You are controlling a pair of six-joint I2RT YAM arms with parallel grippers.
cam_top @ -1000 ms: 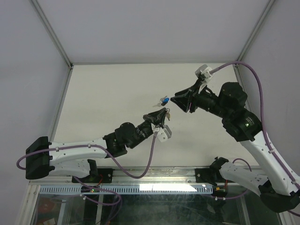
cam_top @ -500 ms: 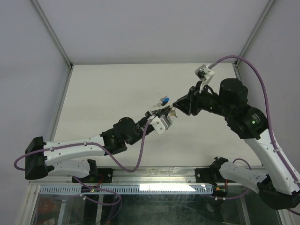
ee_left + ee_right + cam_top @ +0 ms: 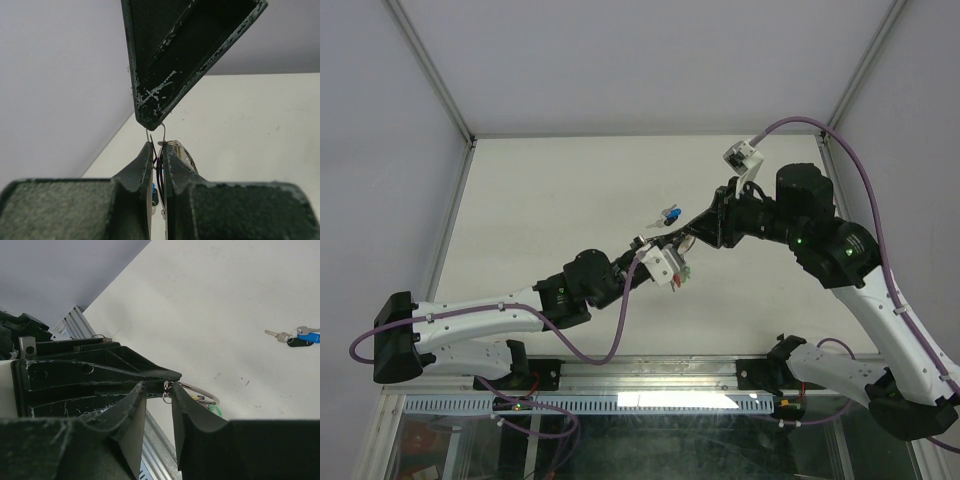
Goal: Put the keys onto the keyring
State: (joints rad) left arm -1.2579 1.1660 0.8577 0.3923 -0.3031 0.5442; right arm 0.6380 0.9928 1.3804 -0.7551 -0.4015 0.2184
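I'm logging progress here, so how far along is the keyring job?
Done: some keys hang from the keyring. The loose keys lie on the table. In hand: the left gripper pinches the keyring in mid-air, with the right gripper at its wire. Left: fetch and thread each loose key.

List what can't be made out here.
- Right wrist: whether right fingers pinch the keyring; the contact is tiny, between dark tips.
- Left wrist: hanging keys, behind left fingers.
- Top: loose keys, too small to count.
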